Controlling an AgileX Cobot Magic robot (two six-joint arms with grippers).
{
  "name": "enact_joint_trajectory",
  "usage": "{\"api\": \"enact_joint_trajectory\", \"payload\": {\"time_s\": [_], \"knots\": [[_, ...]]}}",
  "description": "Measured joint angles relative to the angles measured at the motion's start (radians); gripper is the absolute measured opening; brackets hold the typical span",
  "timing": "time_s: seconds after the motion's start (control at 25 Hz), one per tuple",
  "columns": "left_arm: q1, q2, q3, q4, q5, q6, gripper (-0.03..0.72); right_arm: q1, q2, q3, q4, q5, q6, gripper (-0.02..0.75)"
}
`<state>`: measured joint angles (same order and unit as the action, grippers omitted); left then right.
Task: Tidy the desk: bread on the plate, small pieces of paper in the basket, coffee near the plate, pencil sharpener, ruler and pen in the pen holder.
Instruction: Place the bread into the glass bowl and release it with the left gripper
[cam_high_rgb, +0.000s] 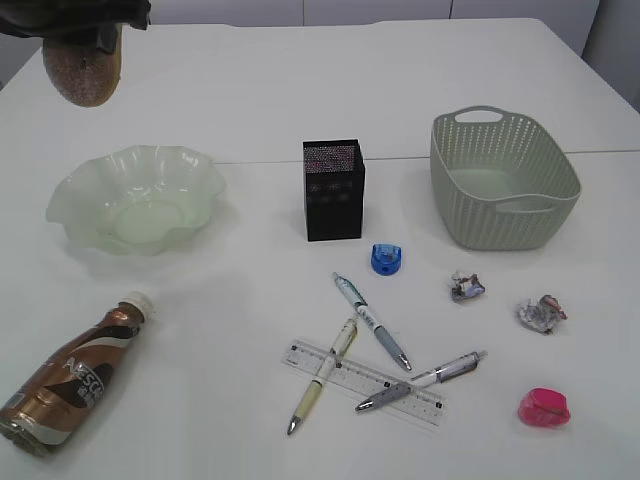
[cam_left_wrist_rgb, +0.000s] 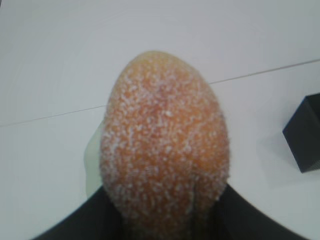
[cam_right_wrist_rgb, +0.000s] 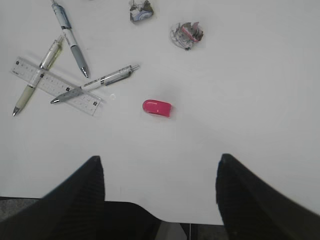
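Bread — a sugar-crusted bun pinched in the left gripper — hangs above and behind the frilled green plate, its long axis pointing down, so the drop lies forward and down, while the right gripper, jaws spread and empty, idles far from the plate.

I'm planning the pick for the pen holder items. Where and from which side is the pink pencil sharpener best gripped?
Probably from straight above, closing across its narrow width. The pink pencil sharpener lies flat on the table, a short rounded block with clear space all round; the nearest pen and the ruler lie apart from it. The right hand, open and empty, is nearest.
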<state>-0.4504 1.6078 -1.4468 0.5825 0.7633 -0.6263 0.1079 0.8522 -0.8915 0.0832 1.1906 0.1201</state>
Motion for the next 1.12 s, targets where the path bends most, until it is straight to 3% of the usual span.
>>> {"api": "enact_joint_trajectory", "payload": {"time_s": [0.4, 1.12], "knots": [[0.176, 0.19, 0.001, -0.003, -0.198, -0.036, 0.243, 0.0, 0.0, 0.0, 0.0, 0.011, 0.0, 0.54], [0.2, 0.473, 0.001, -0.022, -0.362, -0.039, 0.245, 0.0, 0.0, 0.0, 0.0, 0.032, 0.0, 0.54]]}}
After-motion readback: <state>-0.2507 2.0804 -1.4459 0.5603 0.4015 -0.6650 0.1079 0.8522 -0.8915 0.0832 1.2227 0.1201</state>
